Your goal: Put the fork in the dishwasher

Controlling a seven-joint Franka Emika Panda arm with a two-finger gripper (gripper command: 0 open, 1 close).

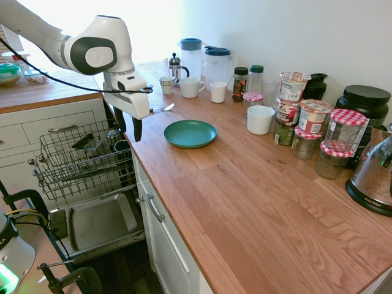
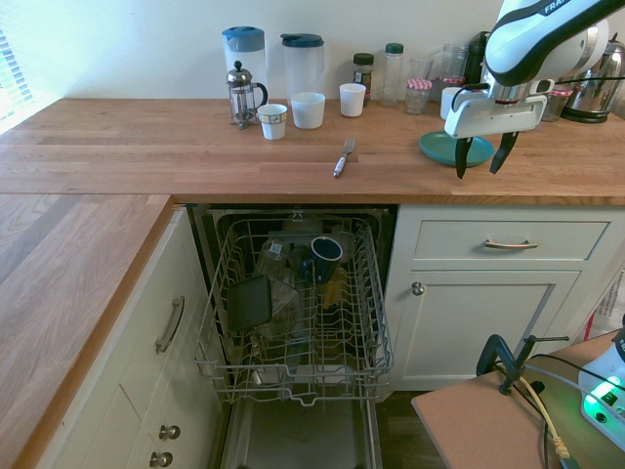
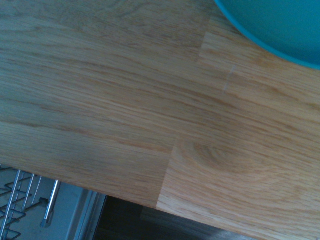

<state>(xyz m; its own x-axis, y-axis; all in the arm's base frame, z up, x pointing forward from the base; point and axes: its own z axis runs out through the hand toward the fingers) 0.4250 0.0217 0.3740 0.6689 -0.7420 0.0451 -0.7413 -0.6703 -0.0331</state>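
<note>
The silver fork (image 2: 342,156) lies on the wooden counter just above the dishwasher; it also shows as a glint behind the arm (image 1: 162,108). My gripper (image 2: 481,156) hangs open and empty over the counter's front edge (image 1: 129,126), beside the teal plate (image 2: 437,149) and well to one side of the fork. The dishwasher stands open, its wire rack (image 2: 293,303) pulled out over the lowered steel door (image 1: 98,223). The rack (image 1: 79,159) holds a dark mug and other dishes. The wrist view shows bare wood, the plate's rim (image 3: 280,25) and a corner of the rack (image 3: 20,200).
Two pitchers (image 2: 303,61), a French press (image 2: 241,95) and white cups (image 2: 309,109) stand at the back of the counter. Jars (image 1: 312,122) and a steel kettle (image 1: 373,177) crowd the far end. White drawers (image 2: 508,239) flank the dishwasher.
</note>
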